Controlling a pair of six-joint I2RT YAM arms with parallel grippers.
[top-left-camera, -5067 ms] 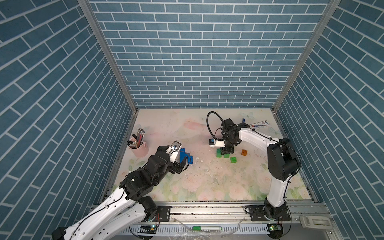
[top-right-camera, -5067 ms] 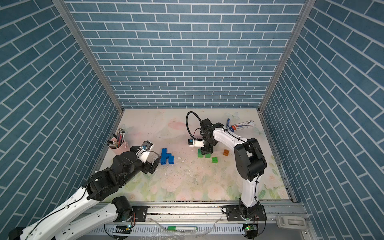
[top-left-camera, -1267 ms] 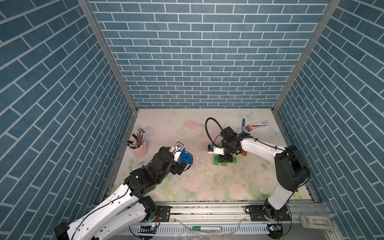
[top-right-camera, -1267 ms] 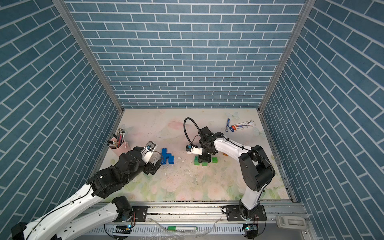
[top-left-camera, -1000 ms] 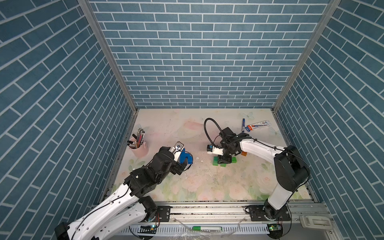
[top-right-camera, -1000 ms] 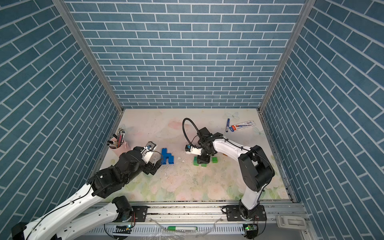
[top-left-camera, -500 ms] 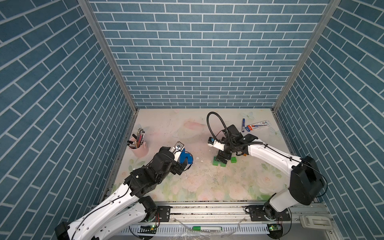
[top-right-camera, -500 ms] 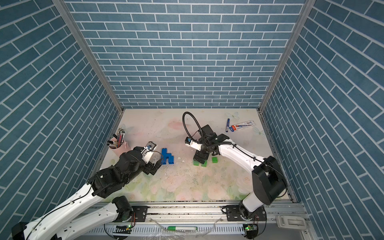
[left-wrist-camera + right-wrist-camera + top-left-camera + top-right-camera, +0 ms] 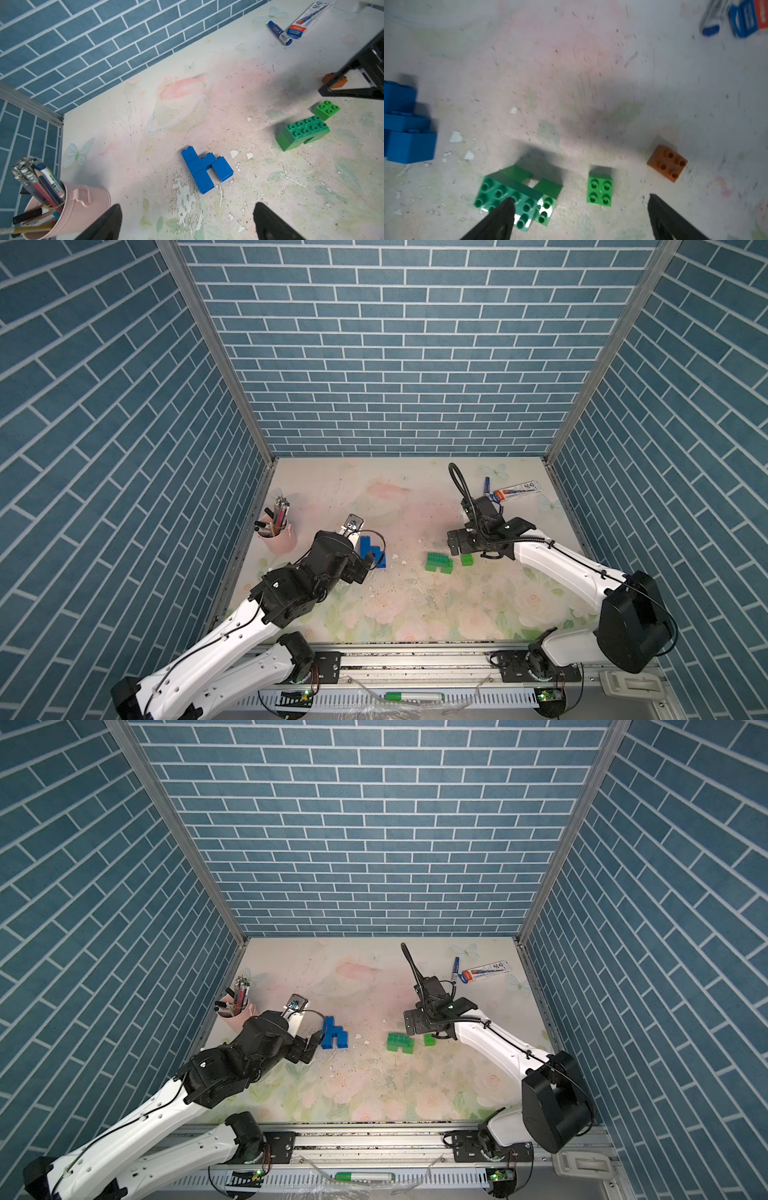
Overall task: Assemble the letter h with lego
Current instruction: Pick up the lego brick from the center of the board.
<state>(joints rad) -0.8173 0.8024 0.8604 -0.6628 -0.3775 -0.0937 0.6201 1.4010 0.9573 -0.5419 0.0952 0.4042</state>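
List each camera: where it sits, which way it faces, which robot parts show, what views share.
Top views: high at the front, looking down toward the back wall; left arm and right arm show.
Left wrist: low on the left arm, looking across the table at the blue h; open left gripper tips and the right arm's end show.
Right wrist: looking steeply down on the green arch and loose green brick; open right gripper tips show.
Shared: all show blue h and green arch.
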